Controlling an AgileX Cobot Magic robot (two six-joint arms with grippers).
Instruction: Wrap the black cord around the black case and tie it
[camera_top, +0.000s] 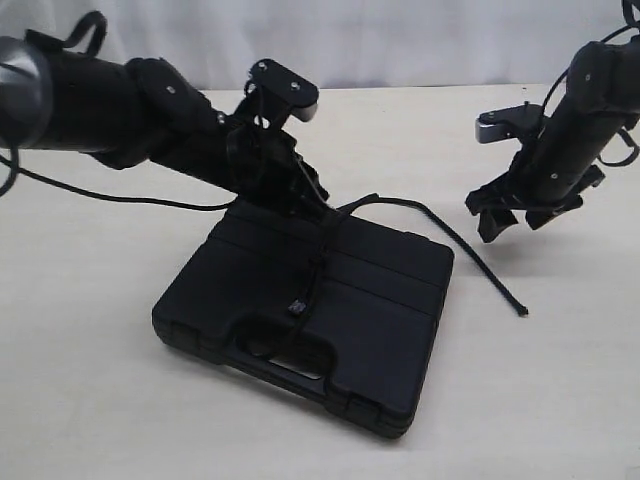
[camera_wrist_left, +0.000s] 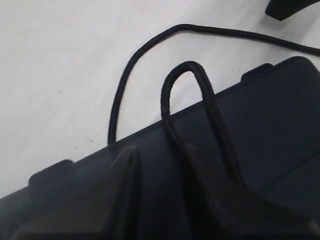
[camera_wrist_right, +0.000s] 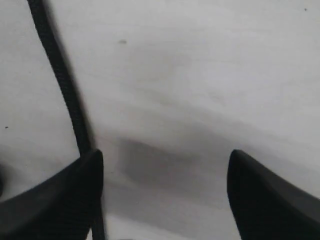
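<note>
Fingers of the left gripper (camera_top: 312, 195) were noted part open beside a doubled stretch of the black cord (camera_top: 455, 240) at the far edge of the black case (camera_top: 380, 300). In the left wrist view the two strands were seen running down beside the right-hand finger. They formed a narrow loop that reached just past the case's ribbed rim and over the table (camera_top: 120, 400). A further strand was seen emerging at the rim beside the loop and curving away over the table.

Fingers of the right gripper (camera_top: 515, 225) were noted wide apart with only bare table between them. That gripper was held above the table, well apart from the case. In the right wrist view the cord was seen lying on the table just beside one finger.

The case was recorded lying flat on the table, handle side toward the camera. The cord was recorded crossing the lid, with its knotted end resting on the lid near the handle. Its free end lay on the table, right of the case.
</note>
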